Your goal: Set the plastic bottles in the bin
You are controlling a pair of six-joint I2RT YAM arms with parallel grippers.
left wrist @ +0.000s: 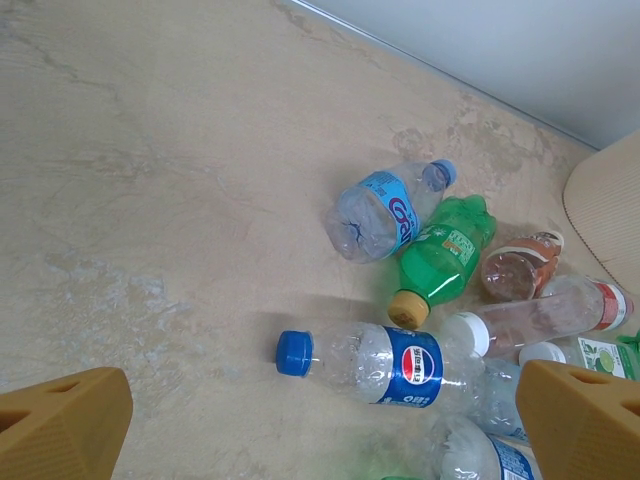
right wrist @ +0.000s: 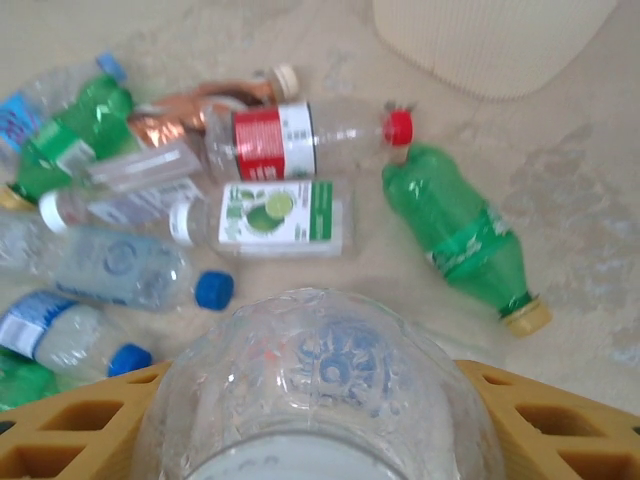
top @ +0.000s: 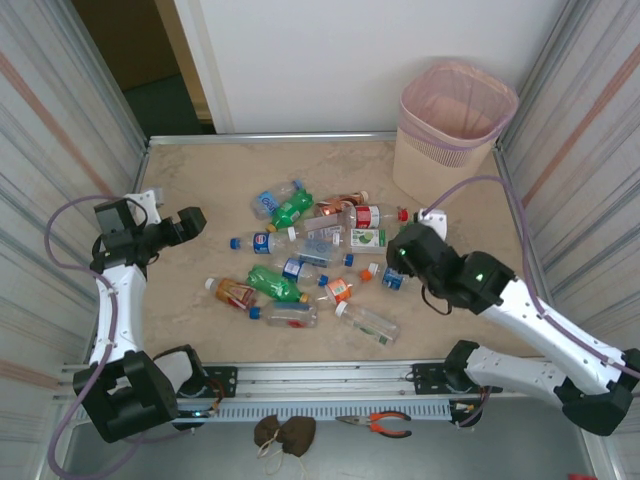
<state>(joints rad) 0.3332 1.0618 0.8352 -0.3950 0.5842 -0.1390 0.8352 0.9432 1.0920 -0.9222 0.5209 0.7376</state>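
1. The left gripper (top: 188, 222) hangs at 9 o'clock over the table (top: 200, 170), jaws spread wide.
2. The plastic bottles (top: 310, 262) lie flat mid-table, thin crinkled cylinders. The blue-label bottle (left wrist: 390, 365) runs crosswise, its cap toward 9 o'clock.
3. The right gripper (top: 400, 265), at 3 o'clock of the heap, clasps a clear bottle (right wrist: 320, 390) seen end-on from its wrist.
4. The bin (top: 430, 165) stands upright at 1 o'clock, beige and perforated, with a pink liner (top: 460, 85).
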